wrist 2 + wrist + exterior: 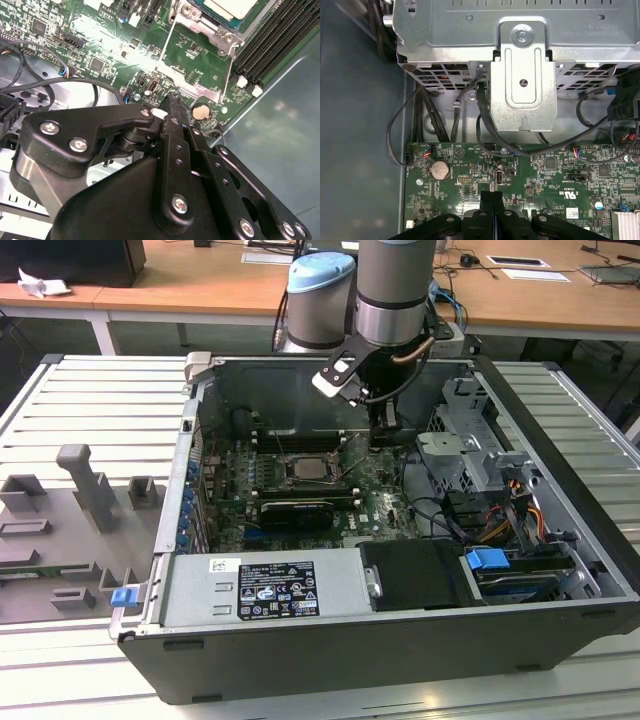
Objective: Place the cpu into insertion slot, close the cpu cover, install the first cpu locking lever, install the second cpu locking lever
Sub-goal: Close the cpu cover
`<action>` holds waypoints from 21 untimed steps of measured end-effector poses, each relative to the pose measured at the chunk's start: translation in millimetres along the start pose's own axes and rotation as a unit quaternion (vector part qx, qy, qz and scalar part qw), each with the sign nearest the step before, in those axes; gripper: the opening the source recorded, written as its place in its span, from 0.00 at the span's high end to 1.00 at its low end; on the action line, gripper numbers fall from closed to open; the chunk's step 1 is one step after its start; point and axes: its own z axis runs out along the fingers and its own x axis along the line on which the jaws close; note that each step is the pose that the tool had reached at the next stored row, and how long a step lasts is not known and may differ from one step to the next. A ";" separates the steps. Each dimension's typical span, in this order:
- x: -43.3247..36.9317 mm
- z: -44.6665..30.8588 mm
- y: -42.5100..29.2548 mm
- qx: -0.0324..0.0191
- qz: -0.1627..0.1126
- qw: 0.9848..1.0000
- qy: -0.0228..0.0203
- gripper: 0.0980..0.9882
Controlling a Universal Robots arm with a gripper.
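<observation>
Case (300,670) on tabletop (90,390), walls close round the arm (395,280). Board (560,170) under the fingers (488,202); drive cage (522,85) ahead, open gap between. Cpu (312,468) seated on board near the fingers, cut off in second wrist view. Fingers pressed together, nothing between; tips unclear in exterior view.

Exterior view: even overhead room light, case interior (290,400) in soft shadow. Second wrist view: white glare on the motherboard (125,52); the cpu (227,7) top reads pale. First wrist view: flat, even light.
</observation>
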 end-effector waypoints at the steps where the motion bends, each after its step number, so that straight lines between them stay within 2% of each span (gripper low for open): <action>1: 0.0 0.7 -0.1 0.000 0.000 1.000 0.000 0.99; 4: -0.1 2.3 -0.5 0.000 0.000 1.000 0.000 0.99; 8: 0.0 1.7 -11.4 0.000 0.000 1.000 0.000 0.99; 21: 0.2 1.8 -20.0 0.000 0.000 1.000 0.000 0.99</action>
